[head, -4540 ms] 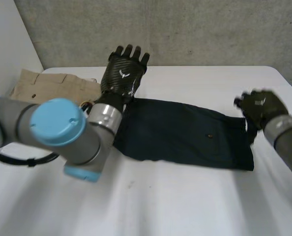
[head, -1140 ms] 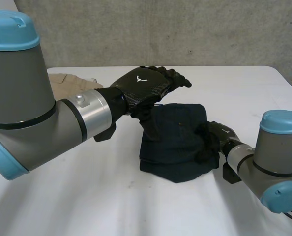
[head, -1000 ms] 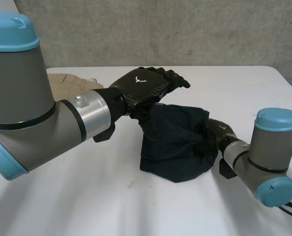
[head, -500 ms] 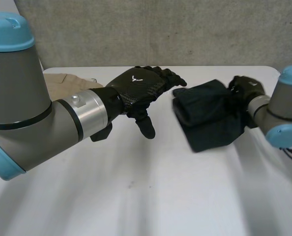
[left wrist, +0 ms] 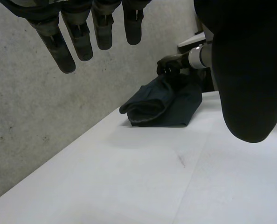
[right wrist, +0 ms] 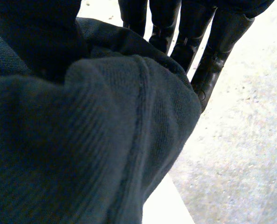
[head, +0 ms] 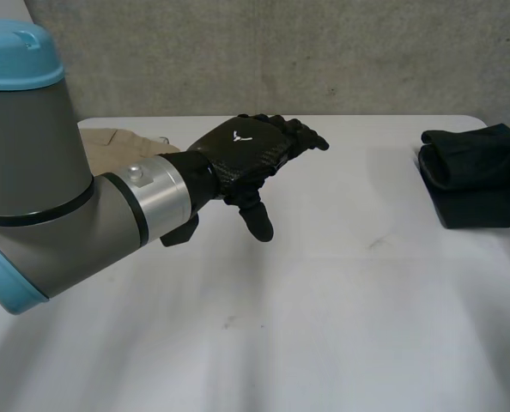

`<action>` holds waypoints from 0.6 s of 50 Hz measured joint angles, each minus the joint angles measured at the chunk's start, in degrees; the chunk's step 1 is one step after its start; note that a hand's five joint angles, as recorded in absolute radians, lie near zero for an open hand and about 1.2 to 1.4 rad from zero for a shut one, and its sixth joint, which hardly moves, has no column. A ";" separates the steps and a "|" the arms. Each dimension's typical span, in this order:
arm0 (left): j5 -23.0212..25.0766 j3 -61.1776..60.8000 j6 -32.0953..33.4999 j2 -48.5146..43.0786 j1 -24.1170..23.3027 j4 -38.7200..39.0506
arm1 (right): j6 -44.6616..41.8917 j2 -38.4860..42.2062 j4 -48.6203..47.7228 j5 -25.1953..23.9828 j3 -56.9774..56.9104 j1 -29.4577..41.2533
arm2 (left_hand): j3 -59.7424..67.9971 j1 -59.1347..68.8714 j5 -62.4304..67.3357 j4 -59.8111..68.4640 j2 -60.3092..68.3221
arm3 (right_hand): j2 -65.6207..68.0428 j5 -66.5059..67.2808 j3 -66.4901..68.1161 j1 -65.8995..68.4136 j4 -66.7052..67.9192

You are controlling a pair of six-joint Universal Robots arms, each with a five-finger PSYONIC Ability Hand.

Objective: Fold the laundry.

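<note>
The dark navy garment [head: 474,176] lies folded in a thick bundle at the table's far right edge. In the left wrist view my right hand [left wrist: 169,65] sits at the bundle's far top edge, gripping the navy garment [left wrist: 162,102]. In the right wrist view the cloth [right wrist: 82,140] bulges across the palm, pinched between the thumb and the straight fingers [right wrist: 208,60]. My left hand [head: 242,154] hovers above the middle of the table, open, with fingers [left wrist: 78,32] spread, thumb hanging down, and nothing in it.
A beige garment [head: 118,142] lies at the back left corner, partly behind my left arm. The white table [head: 324,300] stretches bare between my left hand and the dark bundle. A grey wall stands behind the table.
My right hand has carried the folded dark garment from the table's middle to its far right edge. The left hand has moved a short way over the table, open.
</note>
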 measured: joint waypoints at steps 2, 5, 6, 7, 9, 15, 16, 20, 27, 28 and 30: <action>0.00 0.03 0.00 -0.07 -0.03 0.00 | -0.56 -0.07 -0.64 -0.56 -0.01 -0.81 | 0.00 0.00 0.00 0.00 0.00 | 0.00 0.00 0.00 0.00 0.00; -0.03 0.07 -0.03 -0.12 -0.07 0.00 | -1.73 -0.17 -1.18 -0.85 0.00 -1.61 | 0.00 0.00 0.00 0.00 0.00 | 0.00 0.00 0.00 0.00 0.00; -0.04 0.08 -0.07 -0.13 -0.09 0.00 | -2.45 -0.20 -1.32 -0.84 0.02 -1.88 | 0.00 0.00 0.00 0.00 0.00 | -1.36 0.35 -0.69 -0.42 -1.31; -0.05 0.08 -0.14 -0.13 -0.12 0.00 | -3.10 -0.19 -1.41 -0.78 0.05 -2.09 | 0.00 0.00 0.00 0.00 0.00 | -5.44 0.06 -4.30 -2.76 -5.06; -0.06 0.09 -0.32 -0.14 -0.19 0.00 | -4.05 -0.18 -1.48 -0.52 0.10 -2.39 | 0.00 0.00 0.00 0.00 0.00 | -17.78 -8.50 -16.36 -13.88 -16.89; -0.06 0.05 -1.43 -0.12 -0.43 0.00 | -6.56 -0.23 0.02 0.24 0.47 -3.35 | 0.00 0.00 0.00 0.00 0.00 | -53.72 -42.11 -52.05 -44.21 -53.56; -0.06 0.03 -1.55 -0.10 -0.45 0.00 | -6.85 -0.31 0.73 0.20 0.52 -3.39 | 0.00 0.00 0.00 0.00 0.00 | -54.94 -42.83 -53.75 -44.65 -54.66; -0.08 -0.33 -1.92 0.14 -0.56 -0.01 | -9.31 -1.21 6.20 0.00 0.88 -3.32 | 0.00 0.00 0.00 0.00 0.00 | -54.99 -42.85 -53.83 -44.65 -54.66; -0.14 -1.48 -1.99 1.47 -0.57 -0.13 | -18.73 -5.73 16.82 2.39 3.87 -2.74 | 0.00 0.00 0.00 0.00 0.00 | -54.99 -42.85 -53.83 -44.65 -54.66; -0.16 -1.90 -1.97 2.05 -0.51 -0.13 | -20.61 -6.83 17.91 3.07 4.86 -2.71 | 0.00 0.00 0.00 0.00 0.00 | -54.99 -42.85 -53.83 -44.65 -54.66; -0.16 -2.38 -1.94 2.74 -0.41 -0.15 | -24.68 -9.40 19.56 4.64 7.21 -2.74 | 0.00 0.00 0.00 0.00 0.00 | -54.99 -42.93 -53.83 -44.65 -54.66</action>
